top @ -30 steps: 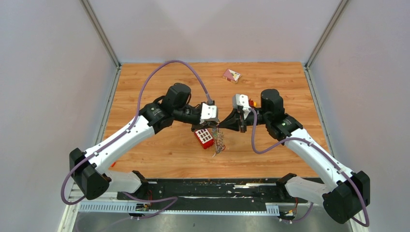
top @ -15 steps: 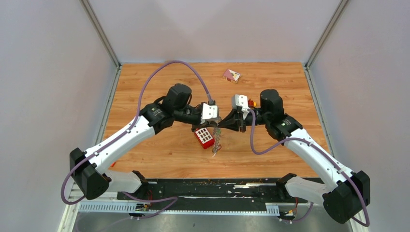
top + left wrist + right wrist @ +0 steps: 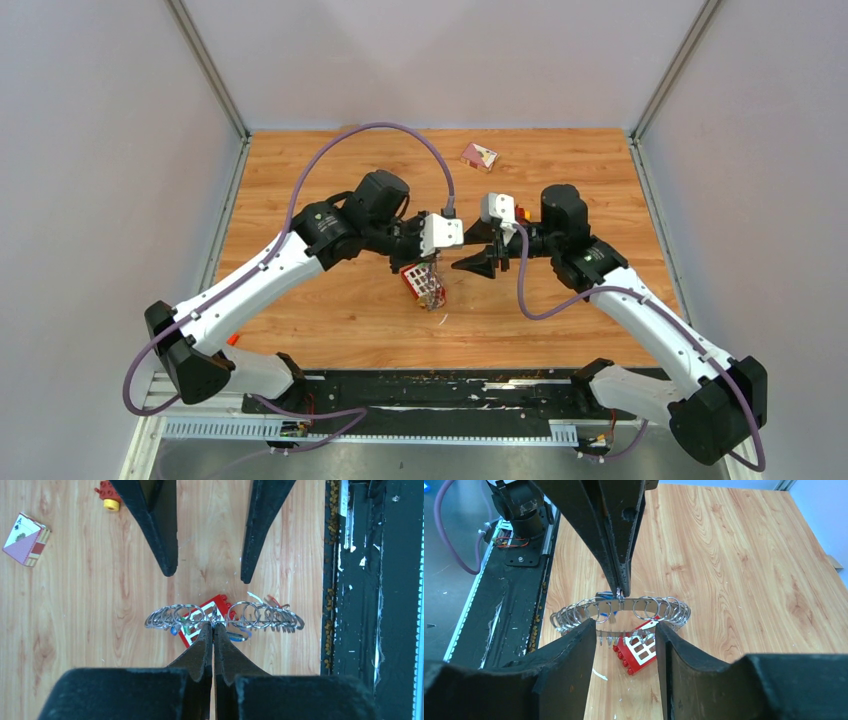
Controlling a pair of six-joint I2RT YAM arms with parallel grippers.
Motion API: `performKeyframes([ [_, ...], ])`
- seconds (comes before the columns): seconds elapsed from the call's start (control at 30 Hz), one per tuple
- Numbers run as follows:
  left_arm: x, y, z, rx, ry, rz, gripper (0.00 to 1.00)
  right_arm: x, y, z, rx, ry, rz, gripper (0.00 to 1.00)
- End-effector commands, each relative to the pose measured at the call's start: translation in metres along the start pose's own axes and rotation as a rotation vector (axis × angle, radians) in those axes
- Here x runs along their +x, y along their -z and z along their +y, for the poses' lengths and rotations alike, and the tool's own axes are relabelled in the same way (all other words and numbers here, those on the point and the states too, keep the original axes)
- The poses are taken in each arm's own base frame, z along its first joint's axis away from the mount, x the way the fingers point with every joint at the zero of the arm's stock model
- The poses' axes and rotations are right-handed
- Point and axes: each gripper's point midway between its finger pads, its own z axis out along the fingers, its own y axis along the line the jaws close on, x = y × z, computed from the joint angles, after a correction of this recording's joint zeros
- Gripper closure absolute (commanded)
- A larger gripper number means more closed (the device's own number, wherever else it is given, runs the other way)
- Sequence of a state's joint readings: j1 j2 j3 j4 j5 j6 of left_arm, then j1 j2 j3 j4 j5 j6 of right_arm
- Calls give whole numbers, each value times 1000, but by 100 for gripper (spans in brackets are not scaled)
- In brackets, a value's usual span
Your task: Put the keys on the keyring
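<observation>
My left gripper (image 3: pixel 213 626) is shut on the rim of the keyring (image 3: pixel 260 615), a grey ring edged with small wire loops. It holds the ring upright in the air above the red studded brick (image 3: pixel 191 636). Small blue (image 3: pixel 174 630) and green key tags show just under the ring. My right gripper (image 3: pixel 625 630) is open and empty, facing the keyring (image 3: pixel 589 611) from a short way off, its fingertips on either side of the near rim. In the top view the left gripper (image 3: pixel 432 265) and the right gripper (image 3: pixel 465 265) meet mid-table over the brick (image 3: pixel 420 285).
A playing-card packet (image 3: pixel 478 155) lies at the back of the table. A small red and yellow block (image 3: pixel 109 492) sits behind the right gripper. The black rail (image 3: pixel 430 385) runs along the near edge. A white scrap (image 3: pixel 599 674) lies by the brick.
My left arm has turned the keyring a little over the brick. My right gripper, which was up against the ring, has opened.
</observation>
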State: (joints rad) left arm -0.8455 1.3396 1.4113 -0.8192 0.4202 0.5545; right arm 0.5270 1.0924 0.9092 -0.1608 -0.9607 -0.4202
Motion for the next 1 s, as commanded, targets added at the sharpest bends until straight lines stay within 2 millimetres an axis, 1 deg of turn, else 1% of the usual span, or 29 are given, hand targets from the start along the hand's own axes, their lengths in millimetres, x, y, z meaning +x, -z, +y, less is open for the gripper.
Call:
performKeyframes([
  [0.0,-22,8,0,-9,-4,-47,100,-18,-3,2,-35,8,-58,53],
  [0.07,-25,6,-4,9,5,-62,100,-19,-5,4,-50,-2,-64,55],
  [0.17,-29,4,-4,9,17,-74,100,-17,-8,8,-77,-16,-71,58],
  [0.4,-32,-2,-4,21,38,-86,100,-10,-14,12,-102,-33,-72,67],
  [0.53,-32,-2,-4,22,41,-91,100,-7,-15,13,-110,-40,-68,70],
  [0.97,-32,0,-6,13,30,-109,100,0,-19,13,-116,-50,-56,75],
])
